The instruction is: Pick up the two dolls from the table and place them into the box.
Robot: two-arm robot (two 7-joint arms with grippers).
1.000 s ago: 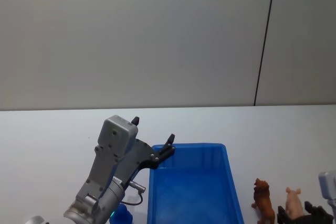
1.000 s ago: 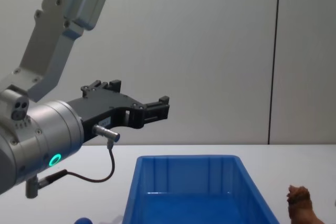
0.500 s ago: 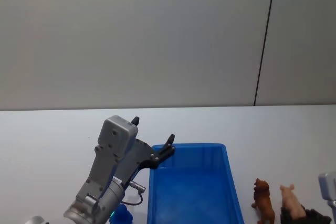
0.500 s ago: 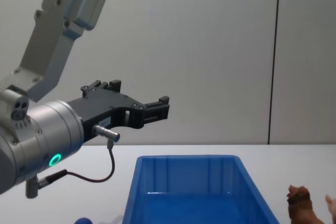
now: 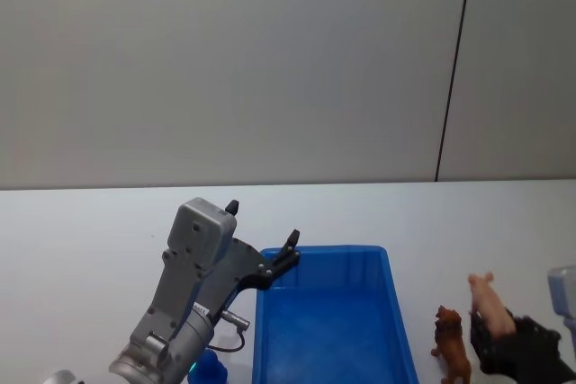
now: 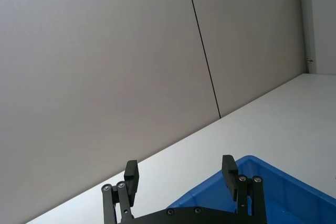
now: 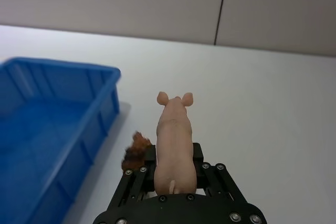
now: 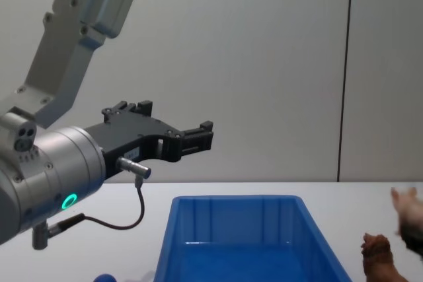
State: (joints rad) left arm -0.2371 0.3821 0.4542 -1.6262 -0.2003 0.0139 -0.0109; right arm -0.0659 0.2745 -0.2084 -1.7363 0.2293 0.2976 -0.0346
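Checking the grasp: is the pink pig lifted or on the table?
Lifted: the right claw grips the pig above the table.

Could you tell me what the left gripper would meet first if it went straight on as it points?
Nothing near: the left gripper points roughly level above the far left corner of the box, so the way looks free to the wall, though depth is unclear.

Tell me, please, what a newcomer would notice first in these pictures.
The right hand grips the pink pig, held above the table beside the brown toy, right of the blue box. The left hand hangs open above the box's far left corner.
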